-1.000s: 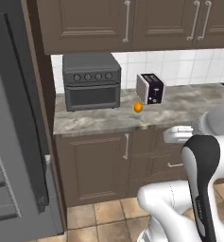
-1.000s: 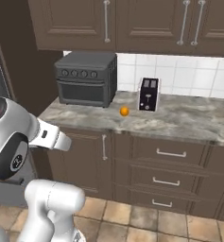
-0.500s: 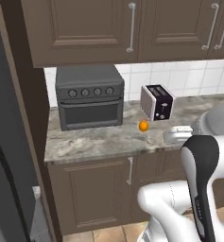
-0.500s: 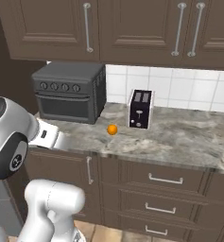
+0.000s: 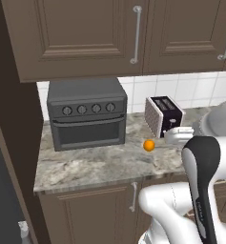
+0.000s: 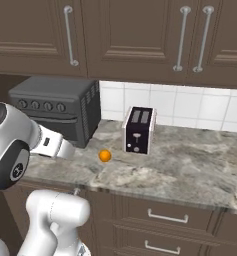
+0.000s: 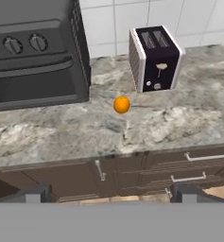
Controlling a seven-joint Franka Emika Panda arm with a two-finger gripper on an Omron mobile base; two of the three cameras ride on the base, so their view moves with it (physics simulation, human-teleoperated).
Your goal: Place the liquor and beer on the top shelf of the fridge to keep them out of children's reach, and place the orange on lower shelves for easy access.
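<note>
Having driven closer, you now have the orange (image 7: 121, 104) on the worktop (image 7: 61, 137) straight ahead of the wide, empty end effector (image 7: 108, 194), ready for reaching.

I'm in a home kitchen: ahead of the hand, toaster oven (image 7: 38, 52) and toaster (image 7: 155, 57) on a marble counter (image 7: 61, 137), tiled backsplash (image 6: 190, 107), brown cabinets (image 5: 86, 33) overhead
</note>
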